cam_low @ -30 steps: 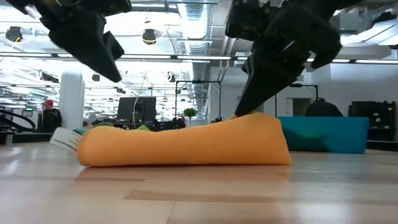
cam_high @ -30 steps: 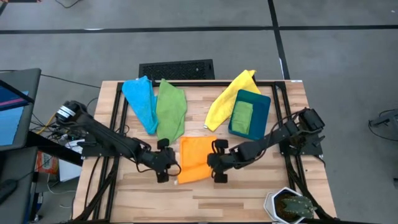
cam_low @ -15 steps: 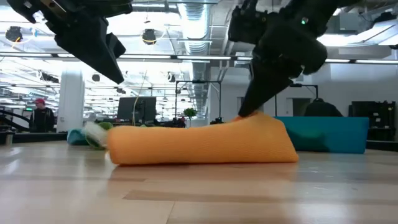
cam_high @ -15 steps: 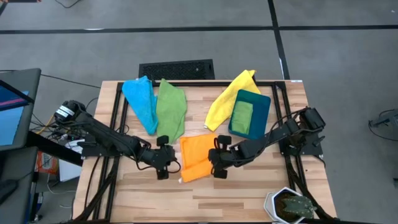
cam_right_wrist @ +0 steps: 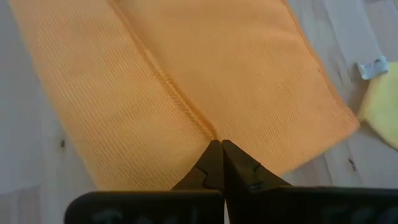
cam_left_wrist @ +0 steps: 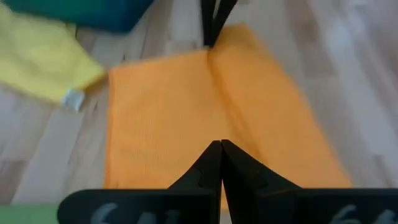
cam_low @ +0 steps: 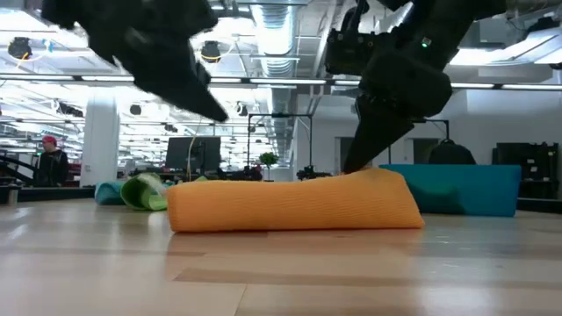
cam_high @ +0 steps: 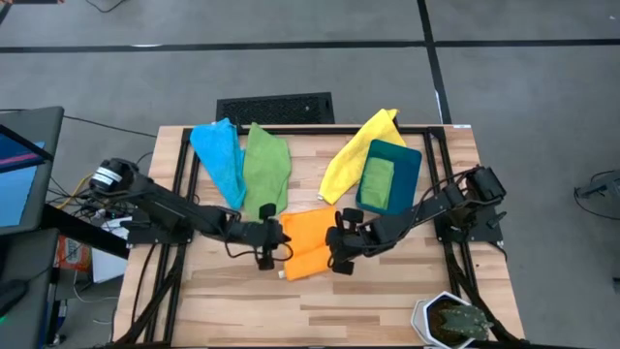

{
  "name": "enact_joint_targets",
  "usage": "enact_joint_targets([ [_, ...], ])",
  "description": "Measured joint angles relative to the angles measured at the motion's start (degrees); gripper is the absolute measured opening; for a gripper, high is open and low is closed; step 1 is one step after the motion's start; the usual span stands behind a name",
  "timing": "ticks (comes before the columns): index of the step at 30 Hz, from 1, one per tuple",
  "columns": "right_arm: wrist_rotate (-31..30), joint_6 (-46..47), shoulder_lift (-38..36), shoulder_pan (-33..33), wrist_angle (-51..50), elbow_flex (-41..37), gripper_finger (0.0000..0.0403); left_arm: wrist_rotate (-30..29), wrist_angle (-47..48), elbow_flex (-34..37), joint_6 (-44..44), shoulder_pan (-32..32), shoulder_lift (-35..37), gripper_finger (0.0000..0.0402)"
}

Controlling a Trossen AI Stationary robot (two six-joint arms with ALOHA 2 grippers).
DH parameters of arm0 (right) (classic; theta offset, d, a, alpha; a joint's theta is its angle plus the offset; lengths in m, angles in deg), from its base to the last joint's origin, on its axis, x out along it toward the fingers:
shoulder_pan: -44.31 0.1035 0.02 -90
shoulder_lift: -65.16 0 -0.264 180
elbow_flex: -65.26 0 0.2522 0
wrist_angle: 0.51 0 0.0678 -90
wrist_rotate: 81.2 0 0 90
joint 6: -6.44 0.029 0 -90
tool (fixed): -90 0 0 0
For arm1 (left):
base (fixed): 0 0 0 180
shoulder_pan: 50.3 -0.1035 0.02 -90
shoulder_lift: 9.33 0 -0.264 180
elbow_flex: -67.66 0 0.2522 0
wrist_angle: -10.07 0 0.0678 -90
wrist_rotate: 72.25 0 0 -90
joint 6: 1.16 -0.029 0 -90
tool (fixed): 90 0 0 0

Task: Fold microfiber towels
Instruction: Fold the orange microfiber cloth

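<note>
**Orange towel folded at centre of worktop**

High view: the soft orange microfiber towel (cam_high: 306, 244) lies folded at lower centre between both hands. Low view: it forms a flat roll. Wrist views: left hand (cam_left_wrist: 221, 149) pressed together; right hand (cam_right_wrist: 216, 148) pinching the towel's fold.

Overhead camera faces straight down; low camera looks level across the table (cam_low: 281, 272); both wrist cameras closely frame the shared orange towel (cam_high: 308, 242)
</note>
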Motion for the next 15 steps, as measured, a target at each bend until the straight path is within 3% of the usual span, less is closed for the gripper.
enact_joint_targets([
  [6, 0.0, 0.0, -0.2, 0.0, 0.0, 0.0, 0.0013, 6.9, -9.3, 2.4, -1.9, -5.1, -7.0, 0.0],
  [10, -0.4, 1.8, -0.2, 0.0, -1.5, 0.0, 0.0015, 11.9, -10.6, 2.3, -2.8, -6.4, -12.6, 0.0],
  [15, -0.9, 3.5, -0.2, 0.0, -4.9, -0.2, 0.0015, 14.1, -11.3, 2.2, -2.9, -6.5, -16.8, 0.0],
])
